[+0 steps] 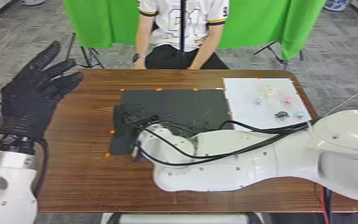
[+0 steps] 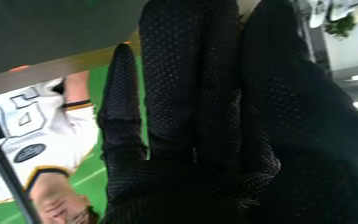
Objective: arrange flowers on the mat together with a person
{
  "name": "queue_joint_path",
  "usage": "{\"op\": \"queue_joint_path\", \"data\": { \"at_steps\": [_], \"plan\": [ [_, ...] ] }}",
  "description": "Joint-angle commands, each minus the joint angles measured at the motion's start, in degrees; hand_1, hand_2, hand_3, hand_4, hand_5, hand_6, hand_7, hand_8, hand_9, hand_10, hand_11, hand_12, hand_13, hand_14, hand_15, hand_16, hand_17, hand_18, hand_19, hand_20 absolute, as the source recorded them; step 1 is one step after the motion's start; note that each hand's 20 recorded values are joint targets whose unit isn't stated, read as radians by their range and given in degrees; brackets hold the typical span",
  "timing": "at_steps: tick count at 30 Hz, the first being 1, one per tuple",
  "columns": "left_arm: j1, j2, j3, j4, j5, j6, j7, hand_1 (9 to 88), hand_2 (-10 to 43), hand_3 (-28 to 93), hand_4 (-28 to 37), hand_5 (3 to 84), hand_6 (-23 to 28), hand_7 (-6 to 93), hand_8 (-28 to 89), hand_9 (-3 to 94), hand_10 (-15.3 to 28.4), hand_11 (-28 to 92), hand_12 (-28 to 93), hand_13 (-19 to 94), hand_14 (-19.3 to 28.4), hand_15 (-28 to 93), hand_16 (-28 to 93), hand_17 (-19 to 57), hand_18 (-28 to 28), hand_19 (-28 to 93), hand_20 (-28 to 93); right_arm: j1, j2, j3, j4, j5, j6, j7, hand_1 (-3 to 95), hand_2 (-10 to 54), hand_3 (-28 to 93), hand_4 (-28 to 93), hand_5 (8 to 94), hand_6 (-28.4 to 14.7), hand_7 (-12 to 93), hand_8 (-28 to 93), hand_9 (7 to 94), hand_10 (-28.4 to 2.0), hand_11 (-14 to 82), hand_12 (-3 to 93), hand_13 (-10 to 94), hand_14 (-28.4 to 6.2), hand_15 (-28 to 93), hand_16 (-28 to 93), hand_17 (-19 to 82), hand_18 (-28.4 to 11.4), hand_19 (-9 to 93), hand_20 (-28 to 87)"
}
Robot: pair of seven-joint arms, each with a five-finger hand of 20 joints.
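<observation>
Green cloth (image 1: 104, 25) hangs beyond the brown desk (image 1: 87, 185) in the head view, where a robot's right hand (image 1: 138, 117) reaches over the dark mat (image 1: 193, 100), its white arm (image 1: 229, 155) stretched across the near side. To the right of that hand, well apart from it, a white sheet (image 1: 246, 86) holds small blooms: a yellow flower (image 1: 268, 91), a pink flower (image 1: 288, 100), a blue flower (image 1: 258, 101), a pale blue flower (image 1: 300, 115) and a dark green piece (image 1: 282, 114). The left hand (image 1: 29, 95) is raised beside the desk, palm flat, fingers spread. The small pieces look light and likely delicate, their petals apt to bend or slide against glove fabric; a gentle pinch low, at stem or base, would suit them best.

In the right wrist view, the right hand's long fingers extend nearly straight, two pressed together and one slightly apart, with the mat beyond their tips. Whether anything is caught between them cannot be told.
</observation>
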Motion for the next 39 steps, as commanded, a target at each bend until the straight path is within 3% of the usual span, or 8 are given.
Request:
{"op": "queue_joint_path", "data": {
  "at_steps": [1, 16, 20, 22, 24, 25, 30, 39],
  "plan": [
    [0.3, -0.84, 0.36, 0.51, 0.58, -1.08, 0.16, 20.7, 6.0, 76, -25.4, 30.0, 4.2, 9.6, -8, 29.9, 14.8, 18, 12, 21, 21.9, 46, -5, -6.9, 20.5, 45, 20, -0.7, 0.9, 1.7, 0.4, -0.9, -3.4, 0.4, 60.6, -9.5, 50, -28, 75.4, 8.7, 18, -6, 90.2, -2.8, 5.7, 31.5, 77, -2.3, 51, 25, 23, -16.0, 66, 23],
    [1.3, -1.51, -0.24, 0.20, 0.76, -1.49, -0.98, 20.9, 5.9, 76, -25.0, 30.1, 4.3, 9.6, -8, 29.9, 14.7, 18, 12, 21, 21.8, 46, -5, -7.1, 20.5, 45, 20, -2.6, 1.1, 3.8, 0.7, -2.7, -5.9, 1.2, 56.8, -9.5, 50, -28, 65.0, 8.0, 17, -11, 86.2, -4.5, 12.0, 27.9, 74, -4.1, 54, 22, 22, -17.5, 67, 23],
    [4.2, -1.15, -1.82, -0.96, 0.38, -0.06, 0.38, 21.0, 5.8, 76, -24.9, 30.1, 4.3, 9.6, -8, 29.8, 14.7, 18, 12, 21, 21.8, 46, -5, -7.1, 20.5, 45, 20, -1.7, 1.1, 3.5, 0.2, -2.7, -5.0, 0.6, 55.6, -9.5, 52, -28, 65.0, 8.0, 17, -11, 85.9, -4.7, 12.9, 27.2, 74, -4.4, 54, 21, 22, -17.6, 67, 24],
    [7.4, -0.68, -3.38, -2.09, -0.04, 1.66, 2.38, 21.0, 5.8, 76, -24.9, 30.1, 4.3, 9.5, -8, 29.9, 14.7, 18, 12, 21, 21.8, 45, -5, -7.0, 20.5, 45, 20, -0.7, 1.1, 3.4, -0.4, -2.1, -4.3, -0.6, 55.1, -9.5, 52, -28, 65.0, 8.0, 18, -11, 85.8, -4.8, 13.5, 26.6, 74, -4.4, 54, 21, 22, -17.7, 67, 24],
    [12.1, 0.59, -5.14, -3.38, -1.69, 4.26, 6.62, 21.0, 5.8, 76, -25.0, 30.1, 4.3, 9.5, -8, 29.9, 14.8, 18, 12, 21, 21.8, 45, -5, -7.0, 20.4, 45, 20, 1.3, 1.4, 3.1, -1.2, -0.6, -3.1, -2.3, 54.5, -9.5, 53, -28, 65.0, 7.9, 18, -11, 85.5, -4.9, 14.0, 26.3, 74, -4.5, 54, 21, 21, -17.9, 67, 24],
    [12.4, -0.11, -5.59, -3.58, -1.40, 4.05, 5.66, 21.0, 5.9, 76, -24.9, 30.1, 4.3, 9.5, -8, 29.9, 14.8, 18, 12, 21, 21.8, 46, -5, -7.0, 20.4, 45, 20, 0.0, 2.3, 5.1, -1.8, -1.0, -4.1, -2.6, 54.0, -9.5, 54, -28, 65.0, 7.8, 17, -12, 85.2, -5.1, 14.5, 26.0, 73, -4.8, 54, 21, 21, -18.2, 67, 24],
    [17.3, -1.16, -7.90, -4.73, -2.08, 5.25, 7.20, 21.1, 5.9, 76, -24.9, 30.1, 4.3, 9.6, -8, 29.9, 14.8, 19, 12, 20, 21.8, 45, -5, -7.1, 20.5, 45, 20, -5.3, 6.9, 14.9, -5.4, 2.9, -7.3, -5.2, 47.6, -9.5, 62, -28, 64.8, 7.4, 17, -14, 78.8, -7.3, 20.3, 17.8, 70, -6.6, 54, 20, 19, -19.6, 66, 23],
    [22.6, -2.07, -10.38, -4.82, -4.26, 6.83, 9.51, 21.0, 5.9, 75, -25.0, 31.7, 5.3, 10.4, -8, 29.8, 14.8, 18, 12, 20, 21.5, 45, -5, -8.5, 19.4, 41, 18, -22.9, 15.9, 39.6, -14.8, 12.2, -15.3, -11.2, 36.4, -9.1, 68, -28, 60.5, 4.9, 16, -14, 67.5, -11.8, 16.4, 14.4, 60, -12.3, 51, 16, 15, -22.1, 62, 21]
  ]
}}
